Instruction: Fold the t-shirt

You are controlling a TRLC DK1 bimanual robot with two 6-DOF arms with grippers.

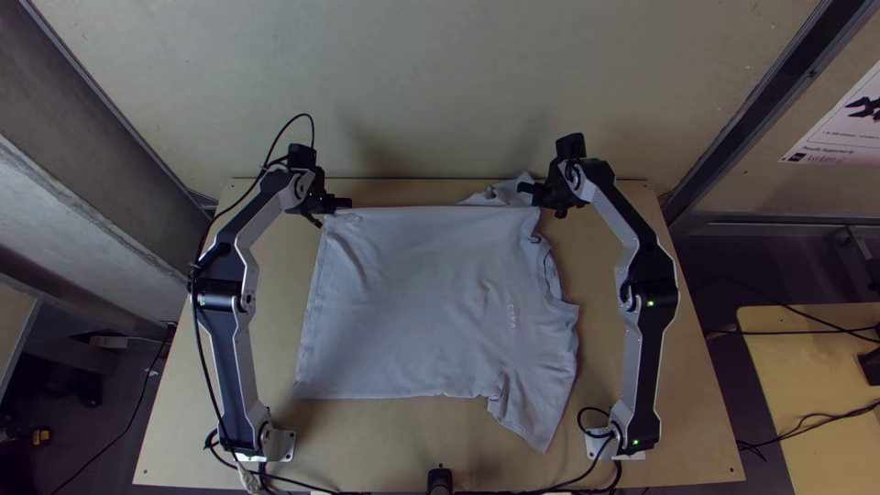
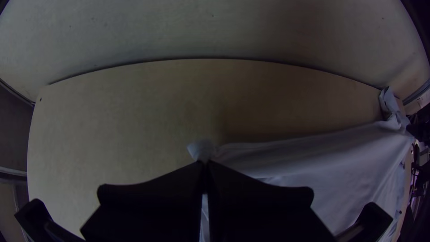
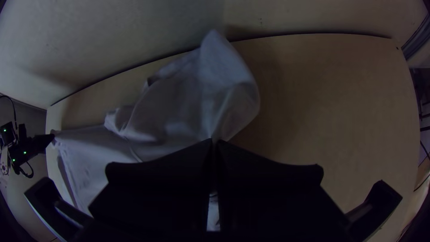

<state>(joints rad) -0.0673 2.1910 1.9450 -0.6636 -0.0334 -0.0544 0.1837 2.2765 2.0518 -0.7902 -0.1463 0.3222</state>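
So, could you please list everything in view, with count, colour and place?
T-shirt: one, pale grey, mostly spread between the arms
Worktable: one, light wood, under the t-shirt
Wall: one, beige, beyond the worktable
Side table: one, light wood, top view's lower right
Printed sheet: one, white, top view's right edge
Cables: several, black, along the left arm and near both bases
Arms: two, silver-grey and black, either side
Left tool: one, black, shut on the t-shirt's far left corner
Right tool: one, black, shut on the t-shirt's far right part
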